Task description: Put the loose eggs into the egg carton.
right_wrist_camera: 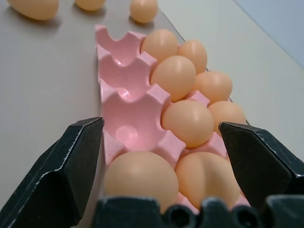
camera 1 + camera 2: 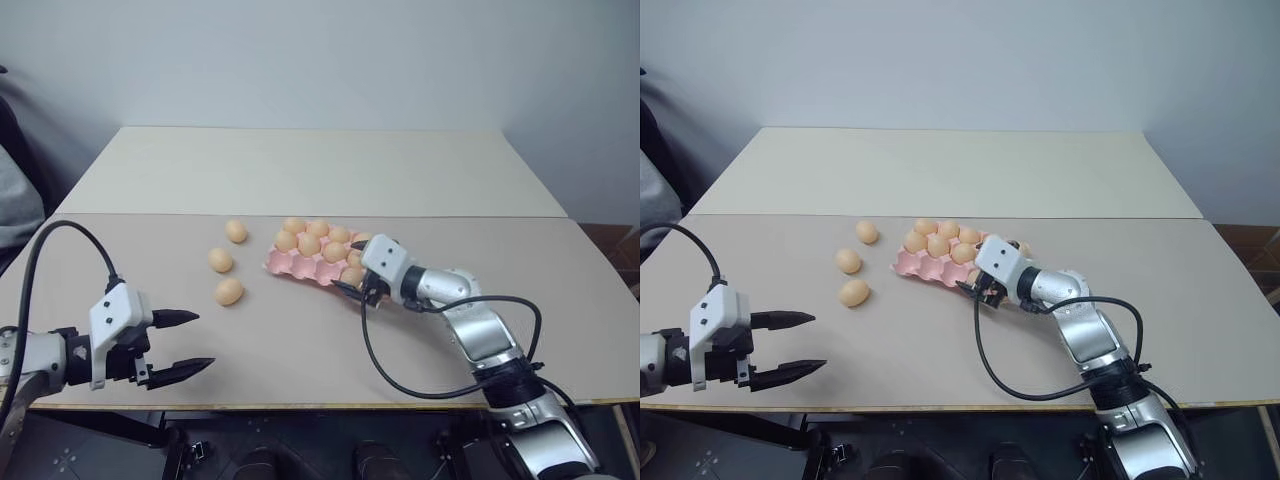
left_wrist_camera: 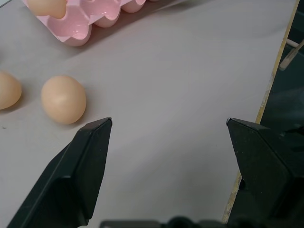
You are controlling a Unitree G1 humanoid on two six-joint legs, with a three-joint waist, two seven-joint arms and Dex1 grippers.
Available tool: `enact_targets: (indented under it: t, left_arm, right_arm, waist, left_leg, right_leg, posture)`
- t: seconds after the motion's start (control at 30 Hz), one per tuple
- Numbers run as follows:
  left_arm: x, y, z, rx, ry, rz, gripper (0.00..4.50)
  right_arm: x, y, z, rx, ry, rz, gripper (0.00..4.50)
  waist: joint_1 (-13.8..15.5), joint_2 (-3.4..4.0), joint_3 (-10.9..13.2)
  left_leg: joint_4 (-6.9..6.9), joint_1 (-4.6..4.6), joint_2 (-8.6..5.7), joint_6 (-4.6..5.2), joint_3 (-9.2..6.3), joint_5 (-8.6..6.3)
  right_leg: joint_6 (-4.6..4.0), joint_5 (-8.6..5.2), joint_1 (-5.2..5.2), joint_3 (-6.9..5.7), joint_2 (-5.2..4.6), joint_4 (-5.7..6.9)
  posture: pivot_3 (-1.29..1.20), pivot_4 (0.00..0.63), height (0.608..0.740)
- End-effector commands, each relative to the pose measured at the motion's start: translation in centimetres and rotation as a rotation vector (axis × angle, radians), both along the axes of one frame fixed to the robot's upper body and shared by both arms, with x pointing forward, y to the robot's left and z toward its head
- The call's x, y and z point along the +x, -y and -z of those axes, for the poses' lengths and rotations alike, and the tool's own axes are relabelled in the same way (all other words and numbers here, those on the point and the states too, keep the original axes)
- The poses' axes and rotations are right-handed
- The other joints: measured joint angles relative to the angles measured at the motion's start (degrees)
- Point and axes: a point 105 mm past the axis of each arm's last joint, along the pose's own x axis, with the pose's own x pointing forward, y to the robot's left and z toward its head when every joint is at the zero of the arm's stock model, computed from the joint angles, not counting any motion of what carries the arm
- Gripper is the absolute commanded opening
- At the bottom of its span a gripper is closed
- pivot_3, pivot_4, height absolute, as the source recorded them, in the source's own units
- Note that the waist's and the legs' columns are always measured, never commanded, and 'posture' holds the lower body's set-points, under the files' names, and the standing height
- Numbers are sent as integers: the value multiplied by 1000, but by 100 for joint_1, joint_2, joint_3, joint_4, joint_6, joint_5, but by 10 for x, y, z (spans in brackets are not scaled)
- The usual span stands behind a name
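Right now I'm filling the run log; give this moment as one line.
right gripper: open over egg carton, egg below | left gripper: open, holds nothing | loose eggs: three on table | empty cups left

Silver arms, black fingers [image 2: 172, 319], cables

Bare table [image 2: 300, 350] lies open around three loose eggs [image 2: 229, 291].
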Motion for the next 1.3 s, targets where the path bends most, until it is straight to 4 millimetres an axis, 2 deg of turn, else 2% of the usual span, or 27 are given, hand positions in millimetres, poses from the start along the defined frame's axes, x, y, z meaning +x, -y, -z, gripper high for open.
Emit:
enact_targets:
  t: [0.03, 0.23, 0.43, 0.63, 0.77, 0.93, 1.13, 1.3]
  left_arm:
    - [-1, 0, -8, 7, 53, 0, 4197]
    - [3, -18, -14, 12, 119, -116, 4197]
    - [-1, -23, -16, 6, 146, -155, 4197]
    - [10, -19, -14, -18, 196, -196, 4197]
    - [37, -18, -12, -13, 305, -278, 4197]
    - [70, -2, -12, -62, 362, -292, 4197]
    - [97, 12, 13, -82, 277, -248, 4197]
    - [113, 25, 22, -91, 261, -190, 4197]
  right_arm:
    - [-21, 13, -28, 20, 53, -47, 4483]
    - [-67, 39, -37, -46, -13, -188, 4483]
    - [-96, 55, -51, -65, -76, -269, 4483]
    - [-101, 59, -46, -89, -108, -255, 4483]
    - [-98, 59, -43, -81, -109, -228, 4483]
    - [-95, 56, -42, -80, -98, -206, 4483]
    - [-96, 59, -43, -87, -96, -178, 4483]
    - [-99, 62, -44, -87, -97, -153, 4483]
  waist:
    - [26, 0, 0]
    - [27, -3, 2]
    - [1, -4, 2]
    - [17, -9, 2]
    - [59, -9, 1]
    - [90, -11, 1]
    - [108, -11, 1]
    - [161, -12, 1]
  left_leg:
    - [0, -1, 0, 0, 0, 0]
    - [1, -1, 1, 0, -2, 0]
    - [0, 9, 2, 0, -1, 0]
    - [2, 7, 1, 0, -1, 0]
    - [5, 5, -2, 0, -2, 0]
    - [6, 2, -4, 0, -3, 0]
    - [4, 0, -5, 0, -4, 0]
    - [6, -2, -5, 0, -4, 0]
  right_leg:
    - [0, 0, 0, 0, -1, -1]
    - [1, 0, 4, -4, -1, -4]
    - [0, -1, 11, -1, 0, -4]
    - [0, -1, 13, -2, -1, -5]
    - [1, -1, 13, -3, -1, -4]
    - [1, 0, 13, -3, -1, -5]
    - [1, 0, 9, -2, 0, -5]
    - [1, 0, 9, -3, -1, -5]
  posture:
    - [0, 150, 740]
    - [0, 150, 740]
    - [0, 150, 740]
    - [0, 150, 740]
    - [0, 150, 740]
    - [0, 150, 740]
    - [0, 150, 740]
    - [0, 150, 740]
